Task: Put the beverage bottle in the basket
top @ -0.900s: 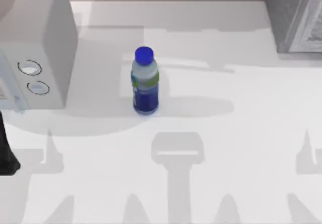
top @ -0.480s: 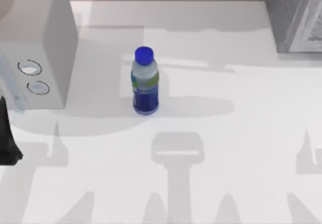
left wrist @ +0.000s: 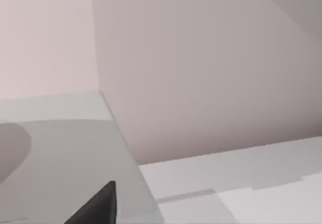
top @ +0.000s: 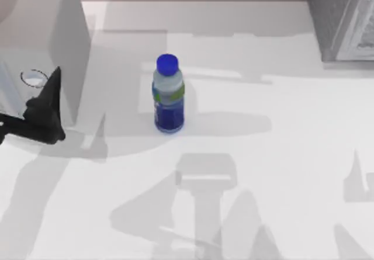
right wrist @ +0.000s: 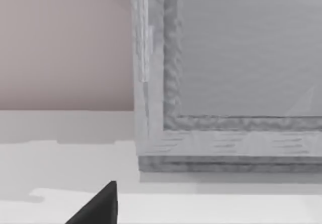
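Approach step — left end effector [top: 44, 117] sat well left of the upright beverage bottle [top: 168, 94], couldn't tell its finger state — next it'd need to close in.

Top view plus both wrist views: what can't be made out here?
- Left gripper, top view: a dark shape at the table's left, its arm cut off by the frame edge; whether the jaws are open can't be told.
- Right wrist view: one dark fingertip at the frame edge; jaw state hidden.
- Beverage bottle, top view: label print too small to read.
- Grey box, top view: cut off at the top right corner.
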Controlling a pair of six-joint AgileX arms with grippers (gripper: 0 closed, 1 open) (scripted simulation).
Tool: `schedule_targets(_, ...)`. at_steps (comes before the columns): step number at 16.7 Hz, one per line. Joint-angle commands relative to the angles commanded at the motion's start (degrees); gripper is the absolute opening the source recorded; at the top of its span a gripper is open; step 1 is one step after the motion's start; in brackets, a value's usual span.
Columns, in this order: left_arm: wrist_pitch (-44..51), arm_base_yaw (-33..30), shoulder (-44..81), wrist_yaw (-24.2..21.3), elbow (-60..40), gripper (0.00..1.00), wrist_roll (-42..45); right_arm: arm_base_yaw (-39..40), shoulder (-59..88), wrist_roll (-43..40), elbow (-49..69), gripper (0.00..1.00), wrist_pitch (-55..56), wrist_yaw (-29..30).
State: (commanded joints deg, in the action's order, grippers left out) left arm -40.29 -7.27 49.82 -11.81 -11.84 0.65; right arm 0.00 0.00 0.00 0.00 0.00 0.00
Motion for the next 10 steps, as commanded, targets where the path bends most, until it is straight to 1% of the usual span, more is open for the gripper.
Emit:
schedule_targets(6, -28.5, -5.2, 38.6, -8.5, -7.5, 1.0, 0.5, 0.0, 0.0, 0.0, 0.0, 1.0, 0.0, 0.0)
schedule_targets(10, -45.0, -8.1, 61.0, -13.2, -12.1, 1.0, 0.7, 0.0, 0.0, 0.0, 0.0, 1.0, 0.0, 0.0)
